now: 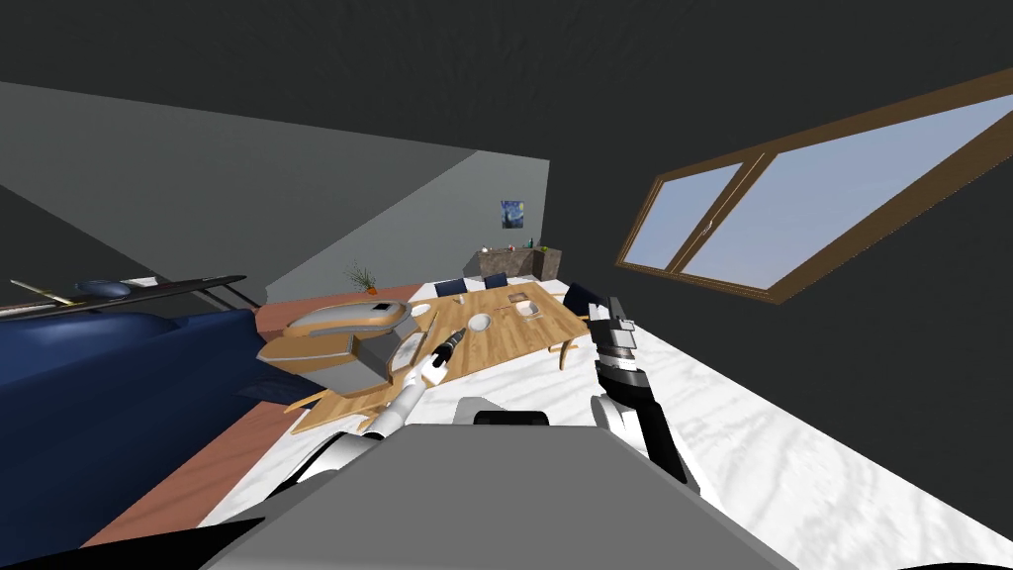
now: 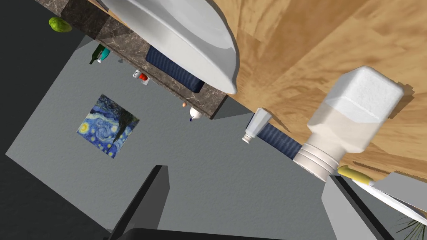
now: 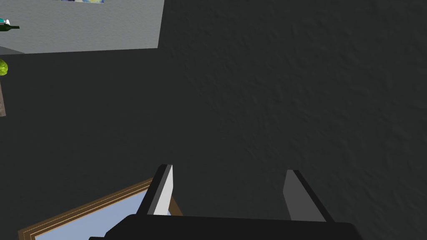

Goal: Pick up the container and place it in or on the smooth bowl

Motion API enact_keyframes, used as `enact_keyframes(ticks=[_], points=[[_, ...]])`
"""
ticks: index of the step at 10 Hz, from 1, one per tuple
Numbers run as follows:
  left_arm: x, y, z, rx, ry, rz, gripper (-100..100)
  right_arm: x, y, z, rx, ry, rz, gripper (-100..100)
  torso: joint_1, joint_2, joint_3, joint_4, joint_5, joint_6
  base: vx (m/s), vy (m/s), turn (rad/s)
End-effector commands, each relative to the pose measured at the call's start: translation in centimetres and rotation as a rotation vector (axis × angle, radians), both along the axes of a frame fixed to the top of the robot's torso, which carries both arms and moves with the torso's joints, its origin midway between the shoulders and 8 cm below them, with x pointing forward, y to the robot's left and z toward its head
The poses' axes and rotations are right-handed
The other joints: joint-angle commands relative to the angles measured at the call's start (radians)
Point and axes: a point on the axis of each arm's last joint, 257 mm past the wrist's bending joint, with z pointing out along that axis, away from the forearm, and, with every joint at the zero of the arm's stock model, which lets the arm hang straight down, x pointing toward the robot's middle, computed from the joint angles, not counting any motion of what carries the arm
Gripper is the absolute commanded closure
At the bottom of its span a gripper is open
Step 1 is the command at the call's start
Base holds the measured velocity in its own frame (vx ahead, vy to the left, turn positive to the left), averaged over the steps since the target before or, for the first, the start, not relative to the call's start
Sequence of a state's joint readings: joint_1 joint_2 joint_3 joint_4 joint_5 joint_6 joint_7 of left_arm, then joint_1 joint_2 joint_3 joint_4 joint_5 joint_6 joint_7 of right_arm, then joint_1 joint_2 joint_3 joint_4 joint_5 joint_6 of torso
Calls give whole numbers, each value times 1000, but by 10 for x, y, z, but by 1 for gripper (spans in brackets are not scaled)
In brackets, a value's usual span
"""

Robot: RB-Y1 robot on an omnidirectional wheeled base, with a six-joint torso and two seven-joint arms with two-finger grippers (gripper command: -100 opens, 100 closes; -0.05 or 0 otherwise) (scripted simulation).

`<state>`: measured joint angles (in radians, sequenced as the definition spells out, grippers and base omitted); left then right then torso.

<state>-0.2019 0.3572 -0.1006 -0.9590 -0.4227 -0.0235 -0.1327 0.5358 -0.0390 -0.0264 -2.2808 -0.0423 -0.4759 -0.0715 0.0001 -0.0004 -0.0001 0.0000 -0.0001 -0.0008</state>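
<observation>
Hovering over the wooden table (image 2: 300,37), the left gripper (image 2: 247,174) is standing spread and empty. The white container (image 2: 354,116) is standing on the table, apparently upright with its ribbed cap uppermost, just beside one fingertip and not yet between the two. The smooth white bowl (image 2: 183,37) is sitting near it on the same table. The container is looking stiff, light and probably slick, so pinching across the flat sides of its squarish body seems safest. The right gripper (image 3: 228,169) is hanging raised, fingers apart.

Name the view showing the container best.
Left wrist view: the white container stands close on the wooden table, body and neck plain. Head view: too small to tell. Right wrist view faces a wall.
</observation>
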Motion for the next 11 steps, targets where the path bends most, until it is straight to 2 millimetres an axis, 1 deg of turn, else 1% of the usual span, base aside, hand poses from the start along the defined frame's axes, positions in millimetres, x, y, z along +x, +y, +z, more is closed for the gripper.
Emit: enact_keyframes(ticks=[1, 3, 4, 5, 6, 7, 8, 9, 10, 11], points=[[-2, 8, -8, 22, 27, 8, -100, 0, 0, 0, 0, 0, 0, 0, 0, 0, 0, 0, 0, 0, 4, -1, -28], [1, 26, -17, 98, 73, 13, -100, 0, 0, 0, 0, 0, 0, 0, 0, 0, 0, 0, 0, 0, 8, -3, -68], [-5, 31, -26, 100, 95, 21, -100, 0, 0, 0, 0, 0, 0, 0, 0, 0, 0, 0, 0, 0, 9, 0, -37], [-7, 41, -33, 137, 127, 27, -100, 0, 0, 0, 0, 0, 0, 0, 0, 0, 0, 0, 0, 0, 9, -3, -40], [-7, 42, -34, 137, 127, 27, -100, 0, 0, 0, 0, 0, 0, 0, 0, 0, 0, 0, 0, 0, 7, -2, -23], [-6, 49, -35, 170, 144, 28, -100, 0, 0, 0, 0, 0, 0, 0, 0, 0, 0, 0, 0, 0, 10, 0, -51], [-10, 52, -40, 171, 157, 33, -100, 0, 0, 0, 0, 0, 0, 0, 0, 0, 0, 0, 0, 0, 10, 1, -23], [-13, 61, -46, 203, 185, 38, -100, 0, 0, 0, 0, 0, 0, 0, 0, 0, 0, 0, 0, 0, 12, 0, -37], [-13, 61, -46, 203, 185, 38, -100, 0, 0, 0, 0, 0, 0, 0, 0, 0, 0, 0, 0, 0, 10, 1, -20], [-13, 67, -47, 231, 202, 38, -100, 0, 0, 0, 0, 0, 0, 0, 0, 0, 0, 0, 0, 0, 13, -2, -35]])
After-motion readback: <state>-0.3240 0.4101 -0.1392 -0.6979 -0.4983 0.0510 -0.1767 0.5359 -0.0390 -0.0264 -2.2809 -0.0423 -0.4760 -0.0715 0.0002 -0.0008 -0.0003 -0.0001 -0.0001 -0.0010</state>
